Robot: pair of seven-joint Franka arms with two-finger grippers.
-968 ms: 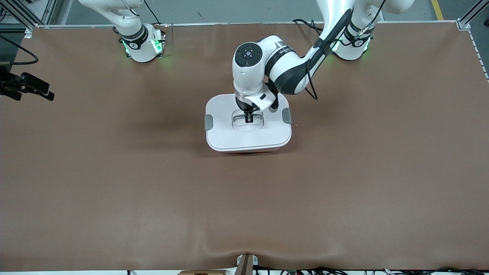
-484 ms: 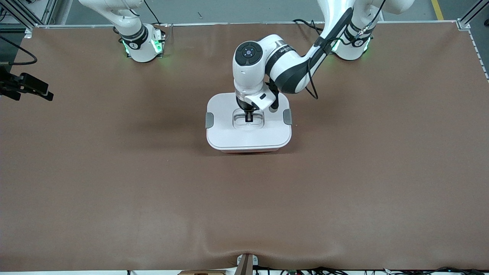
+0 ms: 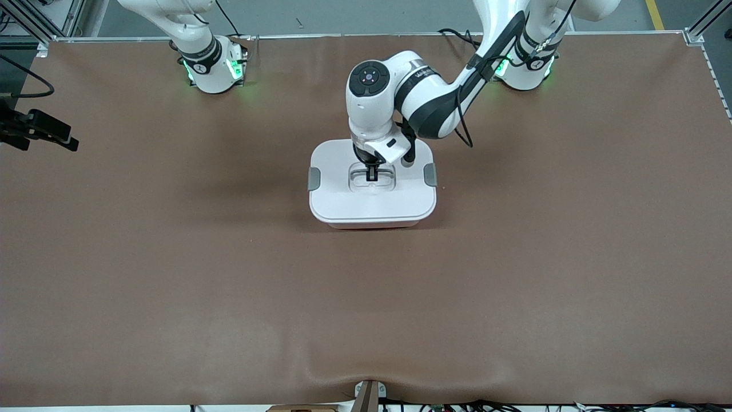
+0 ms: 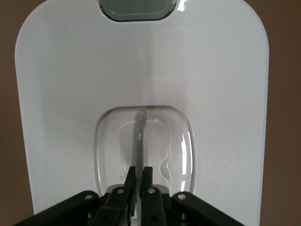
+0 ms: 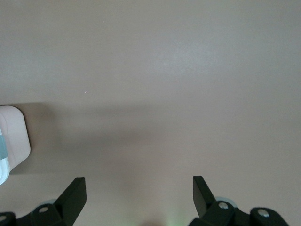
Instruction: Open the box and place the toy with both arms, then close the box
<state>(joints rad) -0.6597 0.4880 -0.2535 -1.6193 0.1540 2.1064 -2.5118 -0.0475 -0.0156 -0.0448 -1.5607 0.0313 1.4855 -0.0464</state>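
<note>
Settled flat since a second ago: box (image 3: 372, 194) squared up at mid surface (image 3: 171, 257), lid (image 4: 84, 70) on, grey latches (image 3: 314, 178) at both ends. Clenched on the thin handle bar (image 4: 139, 136) in the lid's recess: left end effector (image 3: 372, 175), its wrist hiding the lid's edge nearest the bases. Waiting at the right arm's end, partly cut off: right end effector (image 5: 139, 195), fingers (image 5: 74, 195) spread wide, nothing between. Toy nowhere visible.
</note>
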